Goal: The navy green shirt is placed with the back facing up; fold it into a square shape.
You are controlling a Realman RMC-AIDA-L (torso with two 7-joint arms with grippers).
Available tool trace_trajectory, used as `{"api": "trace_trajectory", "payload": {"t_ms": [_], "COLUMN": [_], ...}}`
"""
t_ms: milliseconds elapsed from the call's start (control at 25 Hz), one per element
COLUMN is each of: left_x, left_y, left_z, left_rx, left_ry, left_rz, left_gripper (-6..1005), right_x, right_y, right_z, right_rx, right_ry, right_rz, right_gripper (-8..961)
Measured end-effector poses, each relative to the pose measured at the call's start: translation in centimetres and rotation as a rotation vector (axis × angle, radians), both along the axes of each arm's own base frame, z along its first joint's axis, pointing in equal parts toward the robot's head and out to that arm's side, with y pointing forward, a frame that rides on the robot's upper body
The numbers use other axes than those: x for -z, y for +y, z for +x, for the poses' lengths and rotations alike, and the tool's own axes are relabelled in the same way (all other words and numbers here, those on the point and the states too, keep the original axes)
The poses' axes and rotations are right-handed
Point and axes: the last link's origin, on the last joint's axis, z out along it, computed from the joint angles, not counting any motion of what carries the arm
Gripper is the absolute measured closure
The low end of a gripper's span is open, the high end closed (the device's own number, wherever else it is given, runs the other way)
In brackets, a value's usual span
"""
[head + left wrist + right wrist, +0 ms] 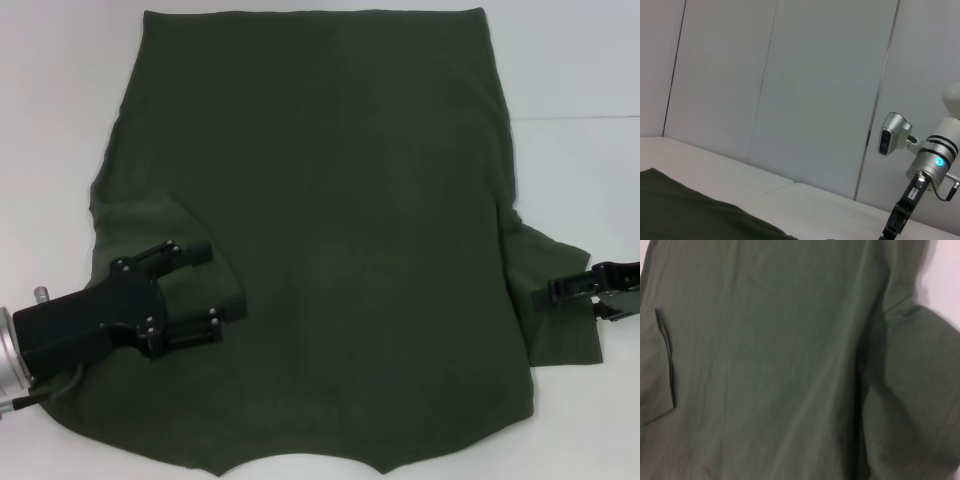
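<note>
Head view, lower left of frame: left gripper (pixel 208 287) is over the navy green shirt (pixel 340 220), its two black fingers (pixel 192 256) spread well apart on either side of the left sleeve (pixel 195 262), which is folded inward onto the shirt body; whether the pads actually touch the cloth cannot be told. Lower edge of frame: the neckline of the shirt shows as a shallow curved cut-out, so the collar end is nearest the camera. Lower right of frame: right gripper (pixel 562 290) sits at the edge of the right sleeve (pixel 560 320), which still lies spread outward on the white table (pixel 580 180); only part of the gripper is in frame, and its finger opening cannot be told. Centre of frame: shirt body lies flat, plain side up, with faint creases. Upper edge of frame: the straight hem runs across the top. Right wrist view: olive cloth fills the frame, with a sleeve fold at the right side. Left wrist view: shirt corner at lower left, right arm (pixel 920 180) at lower right, pale wall panels (pixel 790 90) behind.
</note>
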Motion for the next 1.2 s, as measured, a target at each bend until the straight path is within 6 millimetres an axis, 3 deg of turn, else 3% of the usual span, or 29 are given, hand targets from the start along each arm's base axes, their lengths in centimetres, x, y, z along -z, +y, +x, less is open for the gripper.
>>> {"api": "trace_trajectory", "payload": {"t_ms": [200, 600, 840, 1200], "left_x": [0.0, 0.03, 0.06, 0.06], "left_y": [0.0, 0.1, 0.18, 0.2], "left_z": [0.0, -0.07, -0.05, -0.04], "left_rx": [0.0, -0.005, -0.005, -0.005], "left_ry": [0.0, 0.006, 0.008, 0.008], "left_rz": [0.0, 0.003, 0.003, 0.004], "left_gripper": [96, 96, 96, 96], "right_x": [0.13, 0.22, 0.66, 0.29], "right_y": [0.1, 0.23, 0.34, 0.56], "right_z": [0.02, 0.01, 0.08, 0.08], "right_rx": [0.002, 0.003, 0.011, 0.006], "right_ry": [-0.004, -0.004, -0.012, -0.016], "right_rz": [0.005, 0.016, 0.025, 0.034], "right_gripper": [43, 494, 519, 746]}}
